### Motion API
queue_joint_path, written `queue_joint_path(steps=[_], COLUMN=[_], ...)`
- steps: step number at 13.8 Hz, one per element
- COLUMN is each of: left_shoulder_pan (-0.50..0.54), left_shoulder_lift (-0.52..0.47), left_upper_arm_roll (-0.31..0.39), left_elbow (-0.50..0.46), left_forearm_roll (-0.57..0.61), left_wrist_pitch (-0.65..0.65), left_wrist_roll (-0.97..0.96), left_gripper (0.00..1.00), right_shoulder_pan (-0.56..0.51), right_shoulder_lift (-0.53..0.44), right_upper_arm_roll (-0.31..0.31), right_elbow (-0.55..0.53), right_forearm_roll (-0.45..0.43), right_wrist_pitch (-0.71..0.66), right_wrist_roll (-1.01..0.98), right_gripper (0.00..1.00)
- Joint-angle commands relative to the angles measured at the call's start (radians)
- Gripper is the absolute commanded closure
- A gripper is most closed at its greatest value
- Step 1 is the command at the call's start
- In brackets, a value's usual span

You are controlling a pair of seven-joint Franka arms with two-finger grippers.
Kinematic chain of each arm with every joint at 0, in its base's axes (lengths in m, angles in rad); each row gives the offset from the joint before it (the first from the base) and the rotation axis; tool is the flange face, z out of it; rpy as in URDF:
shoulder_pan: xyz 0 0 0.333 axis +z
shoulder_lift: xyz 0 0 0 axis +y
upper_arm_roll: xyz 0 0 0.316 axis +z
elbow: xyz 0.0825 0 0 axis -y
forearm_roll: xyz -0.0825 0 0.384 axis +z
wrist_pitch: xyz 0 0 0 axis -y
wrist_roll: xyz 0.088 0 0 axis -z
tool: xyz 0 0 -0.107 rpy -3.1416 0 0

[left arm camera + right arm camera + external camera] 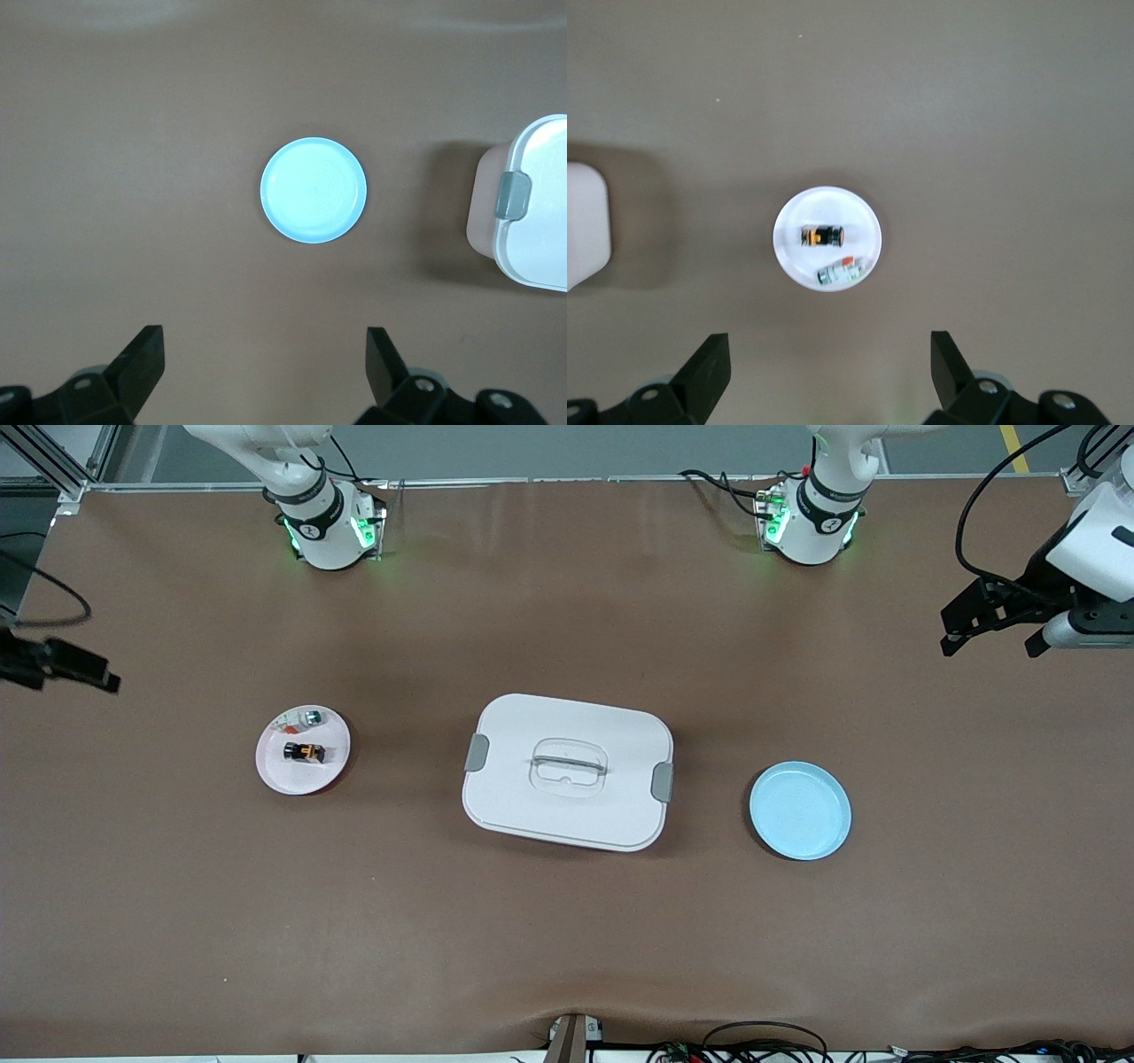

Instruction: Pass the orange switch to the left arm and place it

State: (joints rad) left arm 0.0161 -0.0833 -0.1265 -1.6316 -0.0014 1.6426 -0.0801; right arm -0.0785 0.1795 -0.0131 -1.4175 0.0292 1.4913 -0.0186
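The orange switch (304, 752) lies on its side on the pink plate (276, 772) toward the right arm's end of the desk (567, 939). Its black end and orange body can be made out, but finer detail is too small to read. Beside it on the same plate, farther from the front camera, lies a small white-silver piece with a green tip (301, 718); a spot of red shows on it, hard to resolve.

The white box (567, 772) sits mid-desk, lid on, grey latches at both ends and a clear recessed handle in the lid. The blue plate (800, 810) lies bare toward the left arm's end.

The left pincer (990, 638) hangs high at the frame's edge over the left arm's end of the desk, its arm partly cut off. In the left wrist view its fingers (142, 359) stand wide apart, released, over the blue plate (314, 189), with only a corner of the box (540, 230) showing.

The right pincer (62, 664) is mostly cropped in the front view. Its wrist view shows the fingers (709, 363) spread apart, grasping nothing, above the pink plate (793, 257) and the switch (822, 235).
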Motion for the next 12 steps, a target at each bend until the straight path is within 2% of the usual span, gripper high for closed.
queue_joint_path(steps=[1,5,7,9,12], left_shoulder_pan=[0.004,0.004,0.004,0.005,0.005], left_shoulder_lift=[0.010,0.010,0.010,0.010,0.011], left_upper_arm_roll=[-0.008,-0.008,-0.008,-0.008,-0.008], left_elbow=[0.021,0.021,0.021,0.021,0.021], left_forearm_roll=[0.003,0.003,0.003,0.003,0.003], left_wrist_pitch=[-0.007,-0.007,-0.007,-0.007,-0.007], left_wrist_roll=[0.000,0.000,0.000,0.000,0.000], left_gripper=[0.00,0.00,0.00,0.00,0.00], right_shoulder_pan=[-0.007,0.041,0.086,0.098,0.099], right_shoulder_lift=[0.052,0.048,0.048,0.041,0.041], right_upper_arm_roll=[0.002,0.005,0.007,0.008,0.008], right_elbow=[0.017,-0.053,-0.090,-0.211,-0.365], right_forearm_roll=[-0.003,-0.069,-0.087,-0.075,-0.075], right_wrist_pitch=[0.035,0.086,0.102,0.217,0.372], right_wrist_roll=[0.002,0.003,0.096,0.172,0.172], right_gripper=[0.00,0.00,0.00,0.00,0.00])
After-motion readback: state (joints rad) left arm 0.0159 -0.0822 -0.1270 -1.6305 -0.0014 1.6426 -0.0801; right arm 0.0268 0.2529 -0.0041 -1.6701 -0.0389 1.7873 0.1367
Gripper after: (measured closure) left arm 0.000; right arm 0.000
